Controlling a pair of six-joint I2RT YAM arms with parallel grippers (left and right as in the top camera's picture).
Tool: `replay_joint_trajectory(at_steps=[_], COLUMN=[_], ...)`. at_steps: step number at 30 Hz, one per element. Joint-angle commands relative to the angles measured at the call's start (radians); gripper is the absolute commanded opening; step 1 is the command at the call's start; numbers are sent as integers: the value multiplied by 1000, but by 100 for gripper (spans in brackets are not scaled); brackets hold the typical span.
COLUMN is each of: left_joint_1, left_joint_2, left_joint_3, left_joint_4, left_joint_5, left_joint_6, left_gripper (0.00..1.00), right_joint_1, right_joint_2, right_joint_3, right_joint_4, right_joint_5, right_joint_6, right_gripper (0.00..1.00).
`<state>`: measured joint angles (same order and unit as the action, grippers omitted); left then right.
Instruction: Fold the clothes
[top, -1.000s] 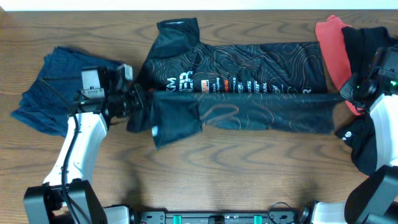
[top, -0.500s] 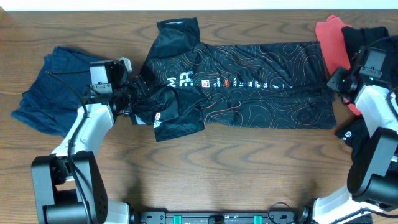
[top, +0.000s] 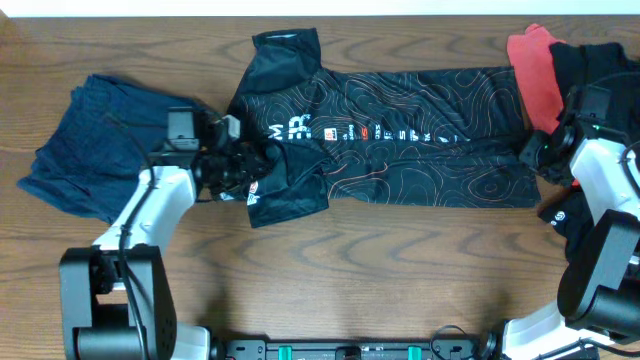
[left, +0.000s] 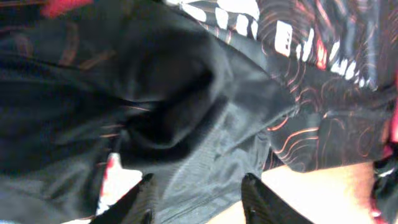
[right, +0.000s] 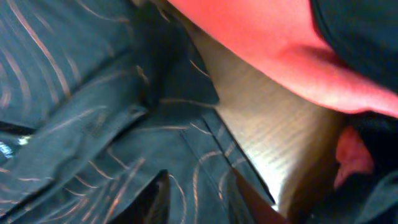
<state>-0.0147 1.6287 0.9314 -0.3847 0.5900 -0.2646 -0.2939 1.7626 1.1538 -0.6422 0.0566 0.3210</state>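
Note:
The black jersey (top: 400, 150) with orange contour lines and white-red lettering lies spread across the table, collar end to the left. Its left sleeve is bunched. My left gripper (top: 245, 168) is over that bunched sleeve. In the left wrist view its fingers (left: 199, 199) stand wide apart with jersey cloth (left: 205, 93) lying between them. My right gripper (top: 530, 152) is at the jersey's right edge. In the right wrist view its fingers (right: 199, 196) are apart over the cloth (right: 74, 93).
A navy garment (top: 90, 140) lies crumpled at the far left. A red garment (top: 530, 70) and a black one (top: 595, 60) are piled at the back right, with more black cloth (top: 580, 225) at the right edge. The red garment (right: 261, 37) shows in the right wrist view.
The jersey's lower part, held stretched between both grippers a second ago, now lies flat. My left gripper has moved right onto the bunched sleeve. My right gripper has shifted slightly down and left.

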Motion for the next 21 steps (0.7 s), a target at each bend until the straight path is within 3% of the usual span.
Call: replay_joint_trajectory(at_steps=[1,7,16,18,21], left_joint_1=[-43,-83,-83,-83,-83], left_joint_2=[14,42,128,140,139], left_joint_3=[3,3,3,4,4], left_joint_4=[2,53,133,137,137], left_joint_5=[-109,-138,-138,-138,-129], left_joint_6=[58,58,58,58,58], left_gripper=[48,63,64,50,10], right_joint_1=[7,5,5,5,5], right_joint_2=[21,36,37,37,37], right_joint_3=[-50,-137,-175,-181,-183], right_joint_4=[15,108,127,127,127], right_joint_5=[37,44,48,48,49], right_joint_6=[0,-1,-4,-4,-5], right_gripper=[27,41,42,42,42])
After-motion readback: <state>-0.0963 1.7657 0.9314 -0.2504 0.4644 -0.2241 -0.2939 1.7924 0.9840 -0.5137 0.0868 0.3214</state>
